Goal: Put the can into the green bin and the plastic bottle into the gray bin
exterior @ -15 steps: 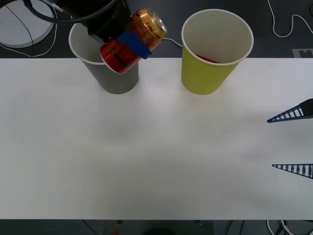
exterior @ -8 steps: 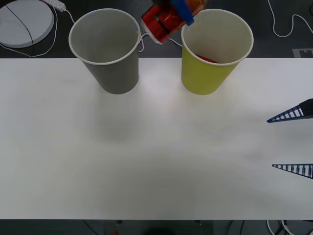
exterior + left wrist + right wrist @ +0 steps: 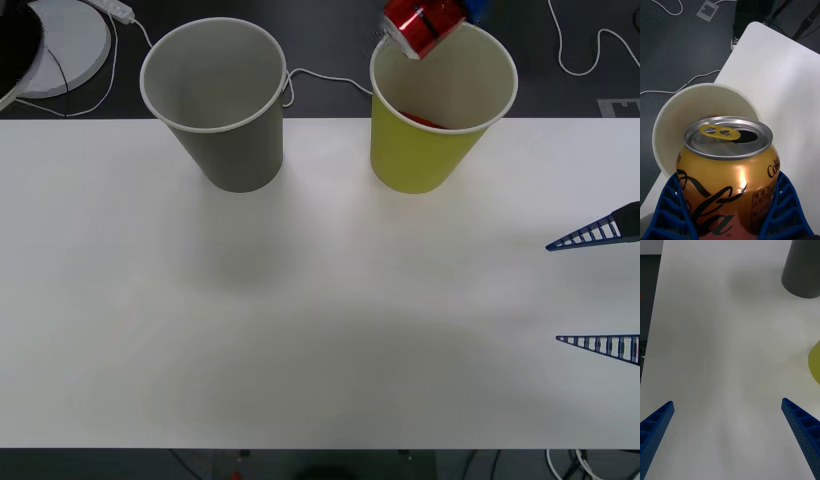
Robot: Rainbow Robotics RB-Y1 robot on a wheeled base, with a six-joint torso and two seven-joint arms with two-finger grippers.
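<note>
The can (image 3: pixel 424 26), orange and red with a gold top, hangs tilted over the far rim of the green bin (image 3: pixel 428 155), its red base toward me. My left gripper (image 3: pixel 445 14) is shut on it. In the left wrist view the blue fingers (image 3: pixel 785 210) clamp the can (image 3: pixel 728 176) above the bin's pale inside (image 3: pixel 685 116). Something red (image 3: pixel 424 121) lies inside the green bin. The gray bin (image 3: pixel 232 140) stands to its left. My right gripper (image 3: pixel 598 290) rests open at the table's right edge. The plastic bottle is out of view.
The white table (image 3: pixel 320 320) spreads wide in front of both bins. Behind its far edge lie a white round disc (image 3: pixel 62 42) and cables (image 3: pixel 590 60) on a dark floor. The right wrist view shows the gray bin (image 3: pixel 803 270) and the green bin's edge (image 3: pixel 814 365).
My left gripper carried the can to the right, from above the gray bin to above the green bin. The right arm stayed still.
</note>
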